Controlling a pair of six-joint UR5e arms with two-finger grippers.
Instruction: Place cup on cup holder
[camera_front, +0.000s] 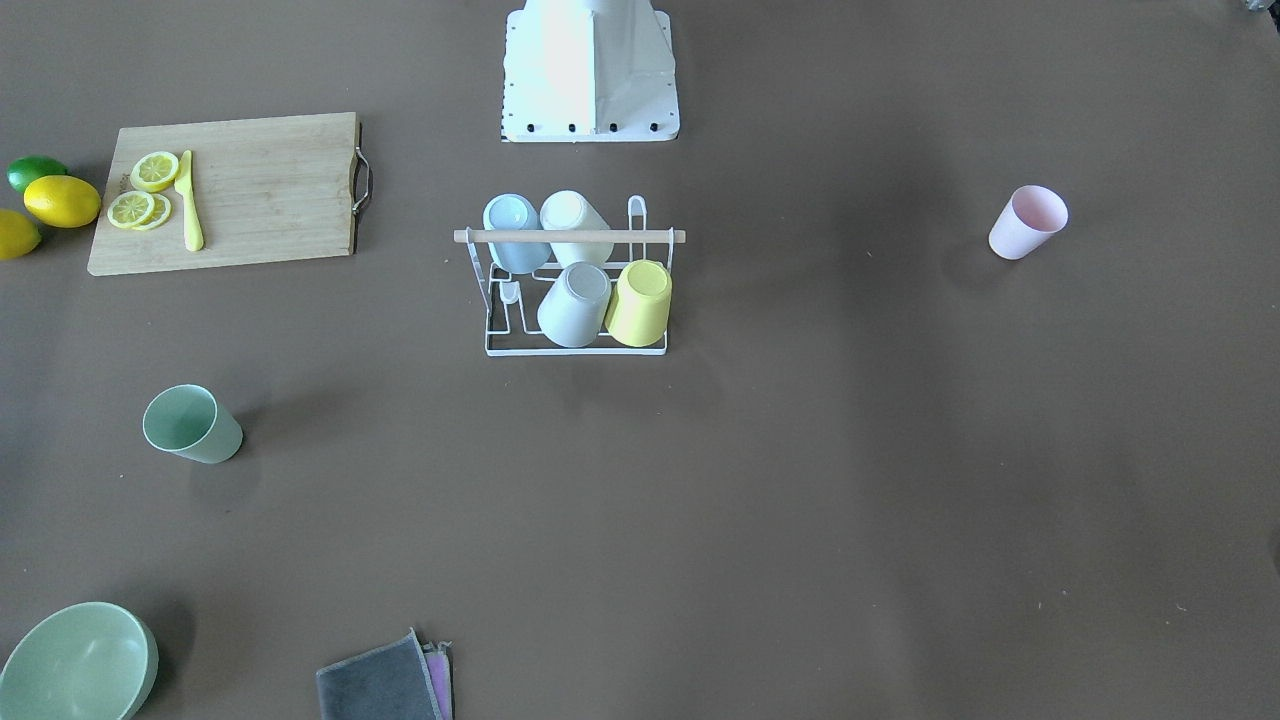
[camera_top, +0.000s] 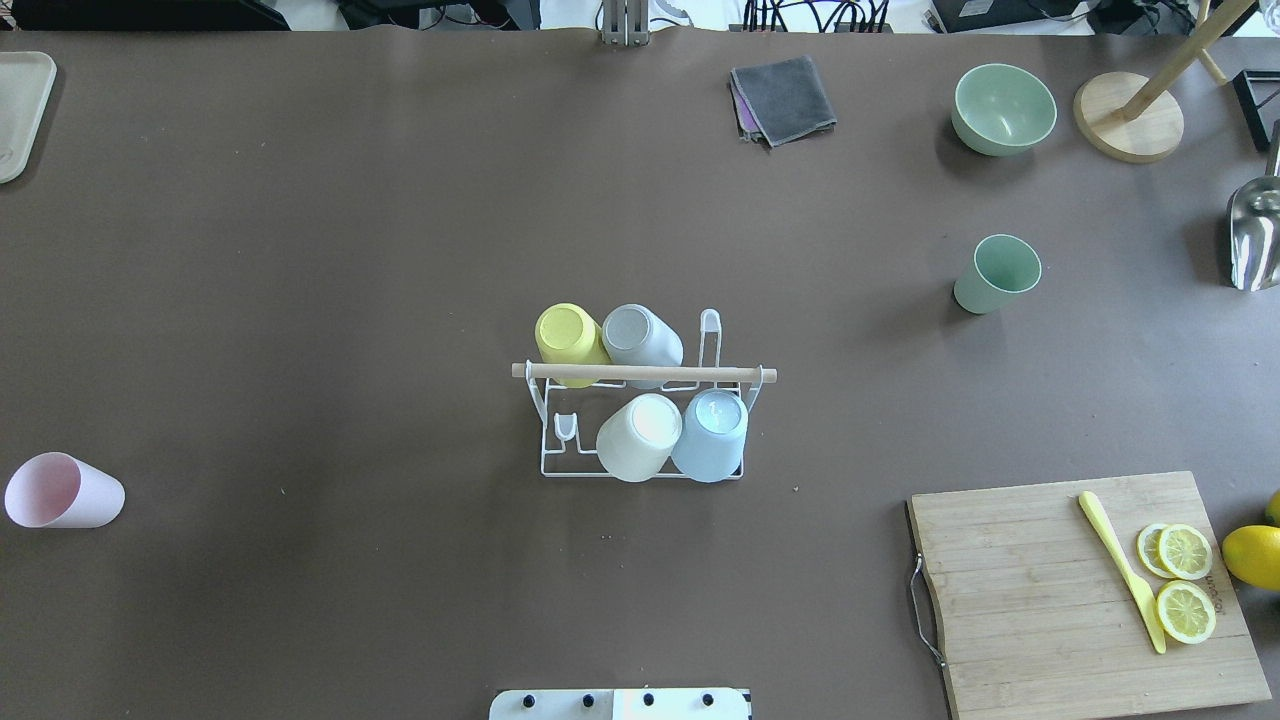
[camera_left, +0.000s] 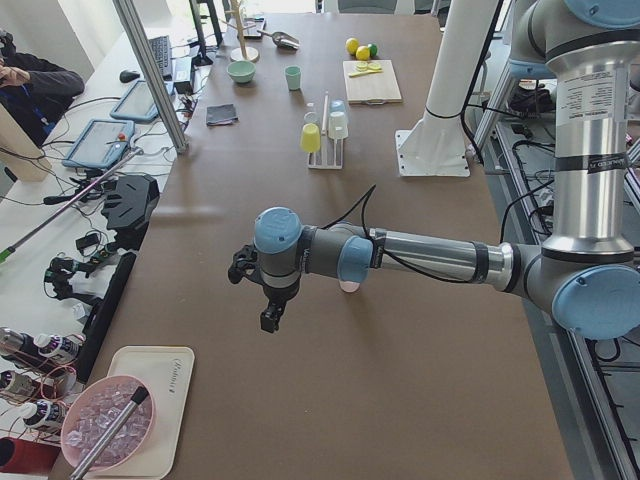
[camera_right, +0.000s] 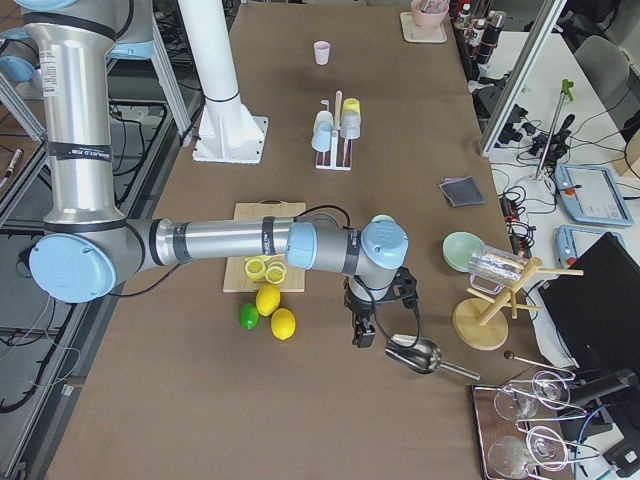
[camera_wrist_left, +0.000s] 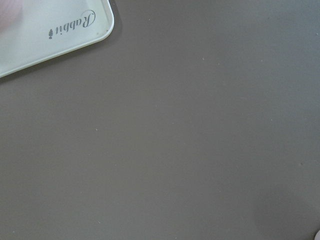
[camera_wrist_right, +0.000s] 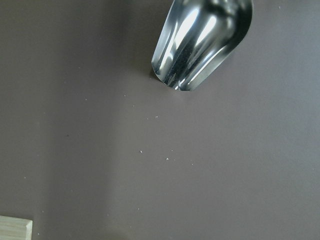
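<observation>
Well apart from cup holder (camera_top: 645, 374) sits pink cup (camera_top: 65, 491); left end effector (camera_left: 270, 319), right end effector (camera_right: 360, 337) state unclear.

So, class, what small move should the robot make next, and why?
Probably swing the left gripper toward the pink cup: it stands loose on that arm's side, and the cup holder shows two free prongs.

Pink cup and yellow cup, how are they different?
The pale pink plastic cup stands mouth up on the brown table. The yellow plastic cup sits upside down on the white wire cup holder. The pink one stands alone on the robot's left side. The yellow one is in the middle, with a grey cup right beside it. Both are plain tumblers with no handle and a similar shape.
</observation>
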